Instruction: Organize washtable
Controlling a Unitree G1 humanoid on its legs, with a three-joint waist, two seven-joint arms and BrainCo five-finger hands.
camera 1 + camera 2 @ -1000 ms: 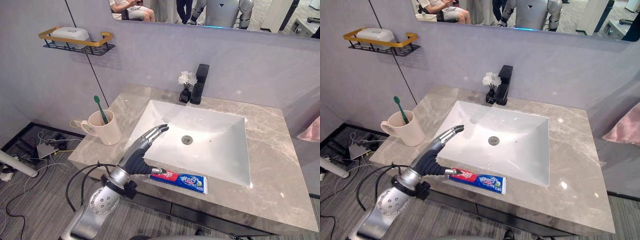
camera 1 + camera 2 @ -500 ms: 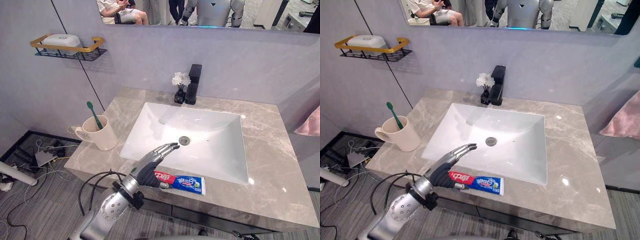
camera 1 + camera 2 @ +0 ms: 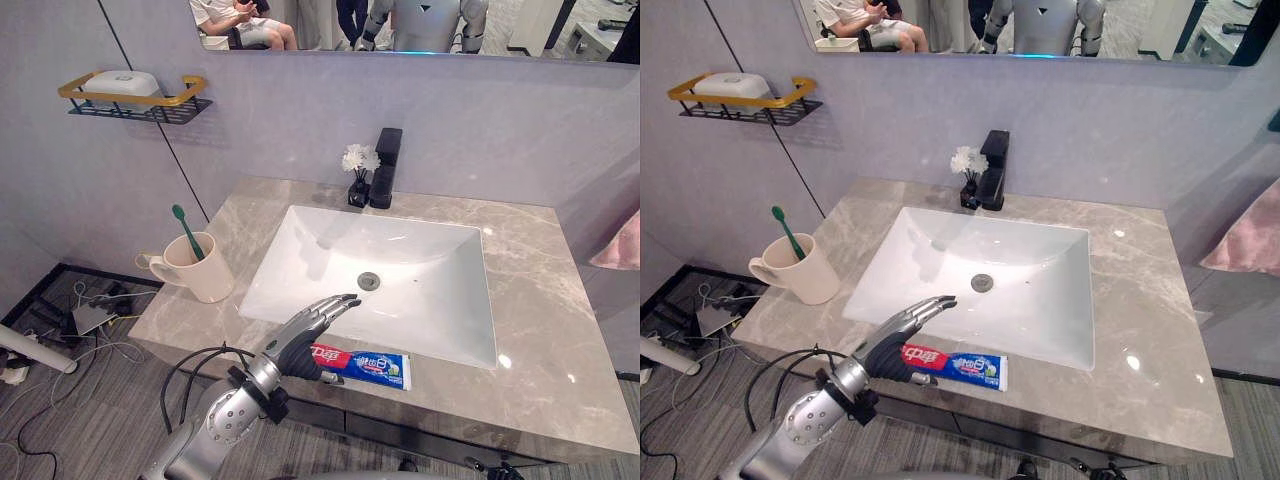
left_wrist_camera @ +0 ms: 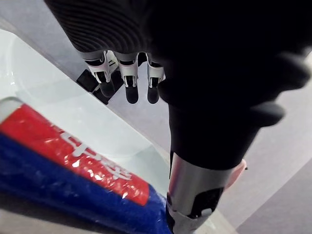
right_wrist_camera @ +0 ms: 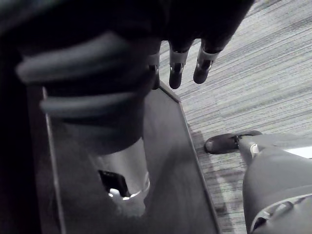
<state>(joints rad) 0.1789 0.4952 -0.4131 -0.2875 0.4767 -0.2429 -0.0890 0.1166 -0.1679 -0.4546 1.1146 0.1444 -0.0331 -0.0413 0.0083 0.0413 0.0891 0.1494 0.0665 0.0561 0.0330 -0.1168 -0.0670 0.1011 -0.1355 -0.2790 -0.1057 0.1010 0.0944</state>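
Holding my left hand over the toothpaste tube on the counter, fingers straight and thumb apart, ready to straddle its red end.

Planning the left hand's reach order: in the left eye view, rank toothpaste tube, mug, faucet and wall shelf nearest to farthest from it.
1. Toothpaste tube: beside the left hand, front counter edge.
2. Mug: left of the sink.
3. Faucet: behind the sink.
4. Wall shelf: up on the left wall.
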